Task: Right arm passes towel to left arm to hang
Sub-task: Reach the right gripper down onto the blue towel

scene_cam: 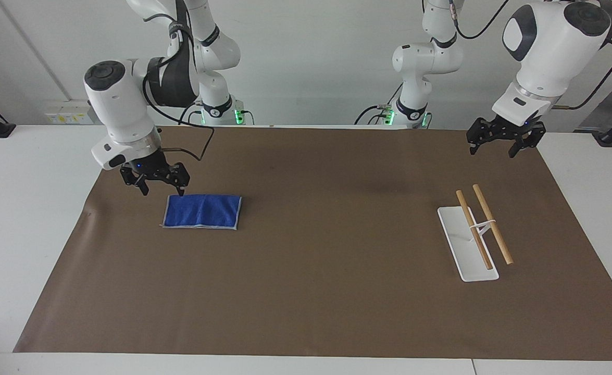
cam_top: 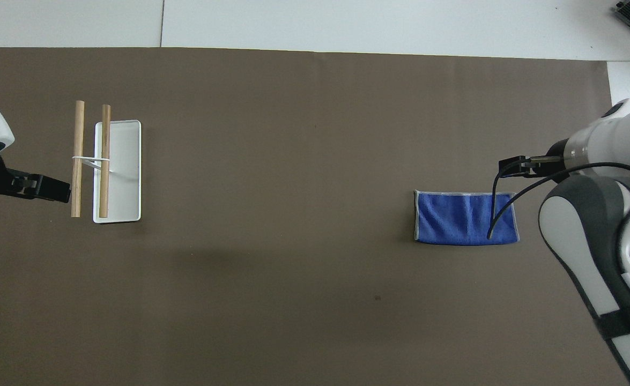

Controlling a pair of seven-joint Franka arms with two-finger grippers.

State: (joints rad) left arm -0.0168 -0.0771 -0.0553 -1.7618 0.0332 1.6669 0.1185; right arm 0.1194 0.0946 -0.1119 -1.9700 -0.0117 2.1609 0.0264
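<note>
Reaching: our right gripper, jaws spread, empty, hangs left of frame centre | towel flat just lower-right of it, long axis across frame | left gripper waits spread, upper right.

A white desk carries a brown mat that reaches its back edge — white shows on the other three sides. A plain white wall rises past the desk's edge, evenly lit.
</note>
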